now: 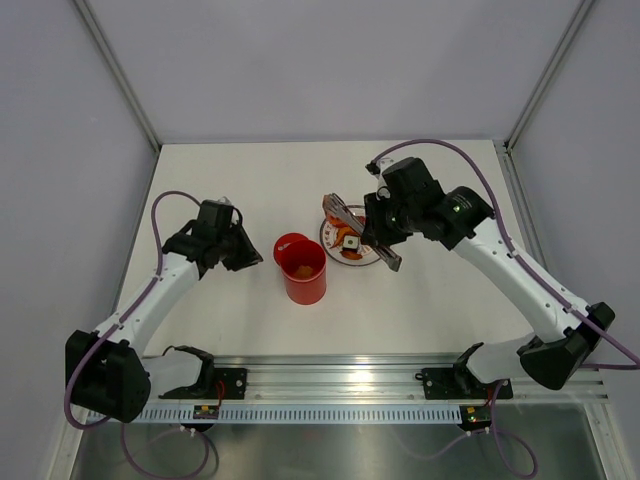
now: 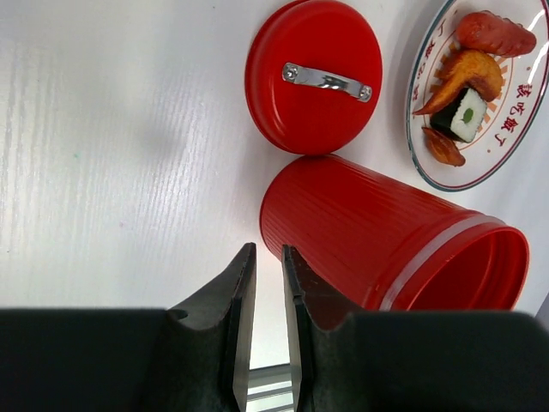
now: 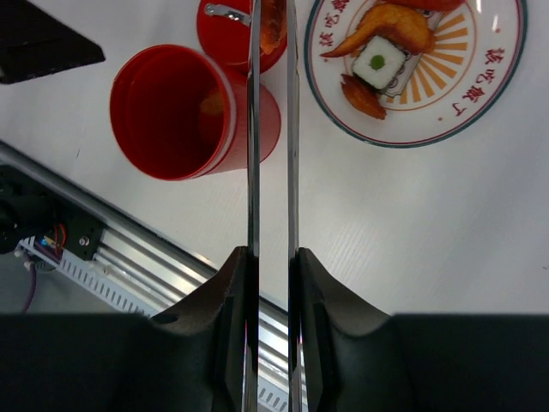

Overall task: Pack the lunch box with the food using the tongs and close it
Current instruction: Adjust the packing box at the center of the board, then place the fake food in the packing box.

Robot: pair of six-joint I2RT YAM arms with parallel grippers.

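The red lunch box (image 1: 303, 270) stands upright and open, with one orange-brown piece (image 3: 210, 103) inside. Its lid (image 2: 313, 75) lies flat beside the plate (image 2: 422, 64). My right gripper (image 3: 272, 253) is shut on the grey tongs (image 3: 254, 129), whose tips reach over the plate's left edge, and an orange-brown bit (image 3: 273, 26) shows between them. On the plate lie a red sausage (image 2: 496, 33), a fried piece (image 2: 467, 73), a black-and-white roll (image 2: 463, 116) and a smaller fried bit (image 2: 443, 146). My left gripper (image 2: 264, 249) hangs just left of the lunch box, jaws narrowly apart, holding nothing.
A metal rail (image 1: 330, 382) runs along the table's near edge by the arm bases. Grey walls close the table at the back and on both sides. The right arm (image 1: 500, 250) reaches over the table's right half.
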